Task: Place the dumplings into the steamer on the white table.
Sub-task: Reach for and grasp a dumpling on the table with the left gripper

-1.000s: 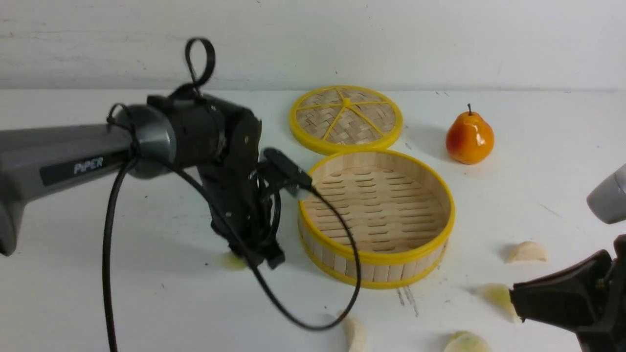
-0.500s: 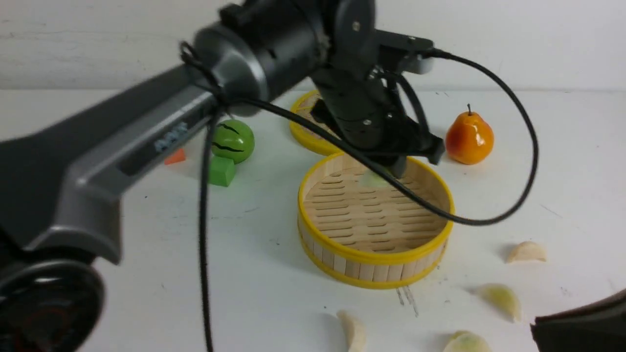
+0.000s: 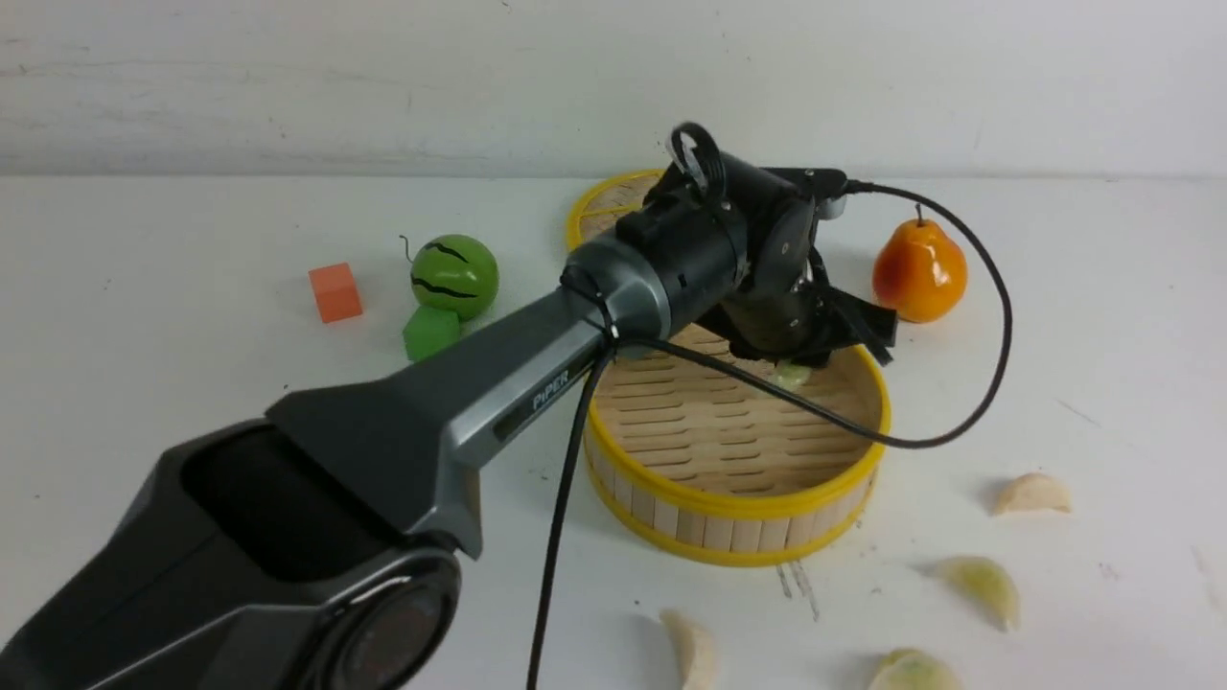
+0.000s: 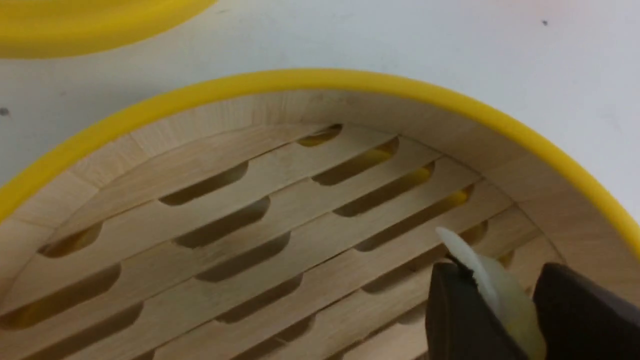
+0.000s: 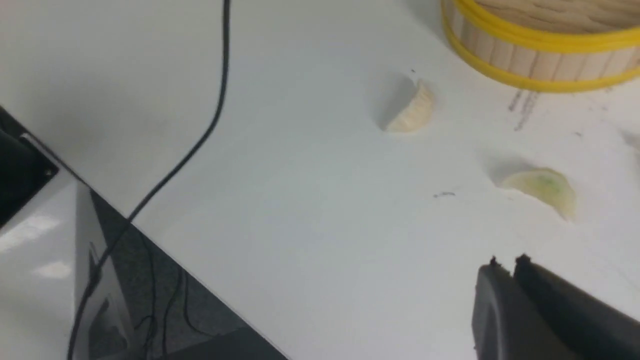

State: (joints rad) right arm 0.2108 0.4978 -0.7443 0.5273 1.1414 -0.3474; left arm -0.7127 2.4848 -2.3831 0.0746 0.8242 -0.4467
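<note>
At the near edge of the white desk (image 3: 1102,383), a cream dumpling (image 3: 692,650) and a greenish dumpling (image 3: 915,671) are cut off by the bottom of the front view. The right wrist view shows both whole, lying apart on bare desk short of the steamer's wall. That view alone also shows the right claw (image 5: 507,261), fingers pressed together with nothing between them; the front view shows nothing of the right arm.

Farther right, a yellowish dumpling (image 3: 980,586) and, beyond it, a pale dumpling (image 3: 1033,494) lie clear of the steamer (image 3: 738,532). The left arm (image 3: 460,422) fills the lower left, hiding the desk behind it, and reaches over the steamer's left rim, its black cable (image 3: 566,498) looping across the basket.

The left claw (image 3: 803,359) is above the far side of the steamer, largely hidden by its own wrist in the front view. The left wrist view makes plain what it grips: a light green dumpling (image 4: 500,290) pinched on edge between both fingers (image 4: 460,315), over the slatted floor near the wall. Whether it touches the slats cannot be told.

Beyond sit a green cube (image 3: 430,333), a striped green ball (image 3: 455,276), an orange cube (image 3: 335,292) and an orange pear (image 3: 918,273). The woven lid (image 3: 604,206) is mostly hidden behind the wrist.
</note>
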